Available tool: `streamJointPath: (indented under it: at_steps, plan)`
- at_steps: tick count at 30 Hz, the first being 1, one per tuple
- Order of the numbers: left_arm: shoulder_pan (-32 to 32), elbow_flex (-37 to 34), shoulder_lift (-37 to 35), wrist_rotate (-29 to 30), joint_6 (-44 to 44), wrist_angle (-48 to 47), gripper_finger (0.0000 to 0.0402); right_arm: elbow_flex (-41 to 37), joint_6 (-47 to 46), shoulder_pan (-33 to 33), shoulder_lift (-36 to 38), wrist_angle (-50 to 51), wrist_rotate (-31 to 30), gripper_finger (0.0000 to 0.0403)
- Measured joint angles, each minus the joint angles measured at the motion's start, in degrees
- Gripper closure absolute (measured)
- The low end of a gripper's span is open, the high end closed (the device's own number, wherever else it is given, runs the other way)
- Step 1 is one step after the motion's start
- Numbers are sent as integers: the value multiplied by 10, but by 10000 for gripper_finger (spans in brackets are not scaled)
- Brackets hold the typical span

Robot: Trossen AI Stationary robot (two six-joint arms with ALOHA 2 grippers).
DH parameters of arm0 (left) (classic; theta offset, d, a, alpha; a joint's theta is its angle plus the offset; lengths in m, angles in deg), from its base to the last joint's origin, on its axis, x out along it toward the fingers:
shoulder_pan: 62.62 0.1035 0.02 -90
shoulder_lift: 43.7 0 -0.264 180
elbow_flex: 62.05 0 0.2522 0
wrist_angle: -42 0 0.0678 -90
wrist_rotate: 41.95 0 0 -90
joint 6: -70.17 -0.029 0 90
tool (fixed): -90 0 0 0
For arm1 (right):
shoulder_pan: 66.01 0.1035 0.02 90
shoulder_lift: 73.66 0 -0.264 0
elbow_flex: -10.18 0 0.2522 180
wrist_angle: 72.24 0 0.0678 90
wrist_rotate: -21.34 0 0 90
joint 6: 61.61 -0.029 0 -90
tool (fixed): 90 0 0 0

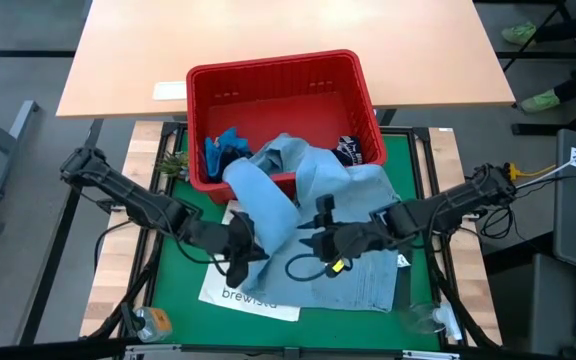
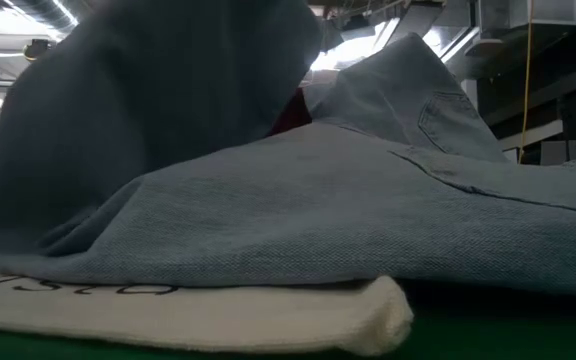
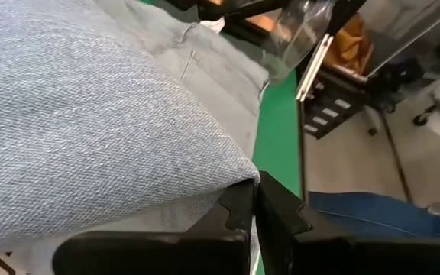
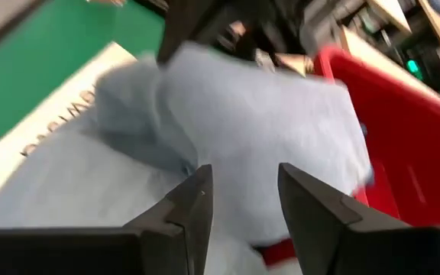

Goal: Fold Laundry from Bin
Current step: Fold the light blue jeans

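Near edge of the green worktop (image 1: 168,290): white tote bag (image 1: 236,295) lies flat, the light blue denim shirt (image 1: 363,270) spread partly over it. Left pincer (image 1: 240,250) clamped on a fold of the shirt, fingers together. Right pincer (image 1: 320,240) just beside it over the shirt, fingers apart, gripping nothing. Shirt trails back over the rim of the red bin (image 1: 268,75); bright blue garment (image 1: 223,148) and a dark one (image 1: 348,150) lie inside.

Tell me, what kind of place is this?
Probably a robotics lab or workshop, not a home: two robot arms handle a denim shirt on a green-topped table, with a red bin, cables and workbenches nearby.
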Motion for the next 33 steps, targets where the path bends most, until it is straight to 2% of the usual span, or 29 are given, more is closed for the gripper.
streamJointPath:
  at_steps: [6, 20, 23, 28, 33]
  plan:
    - [-11, 0, 19, 28, -7, 4, 401, 0, 55, -18, -6, -52, 61, 253]
    - [-9, 0, 19, 29, -44, 37, 401, 0, 228, -22, -66, -103, 103, 253]
    - [-10, 0, 19, 29, -44, 45, 401, 0, 246, -20, -78, -106, 86, 253]
    - [-11, 0, 19, 28, -44, 46, 401, 0, 251, -24, -89, -115, 14, 253]
    - [-11, 0, 19, 26, -44, 46, 401, 0, 268, -25, -93, -111, 5, 253]
